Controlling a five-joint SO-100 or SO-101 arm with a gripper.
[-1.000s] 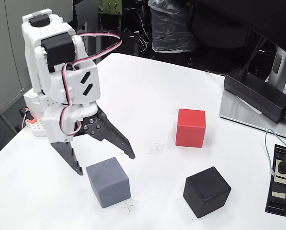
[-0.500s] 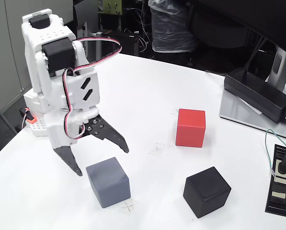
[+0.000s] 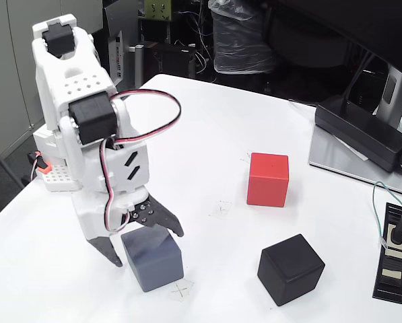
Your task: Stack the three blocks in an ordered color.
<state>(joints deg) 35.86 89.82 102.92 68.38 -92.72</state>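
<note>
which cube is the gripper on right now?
The grey cube, front left in the fixed view. The open gripper straddles its top back edge. The red cube and black cube sit apart to the right, untouched.

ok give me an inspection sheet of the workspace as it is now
surface: white table, faint pencil crosses marked on it.
job's things: grey block, red block and black block all lie apart on the table, none stacked.
clutter: black power adapter on a grey plate at the right edge; small black socket strip.
grippers: gripper open, fingers straddling the grey block's top left, not closed on it.
cables: red, white and black wire loop on the arm; green lead to the strip.
surroundings: dark cluttered room behind, plastic-wrapped bundle.
</note>
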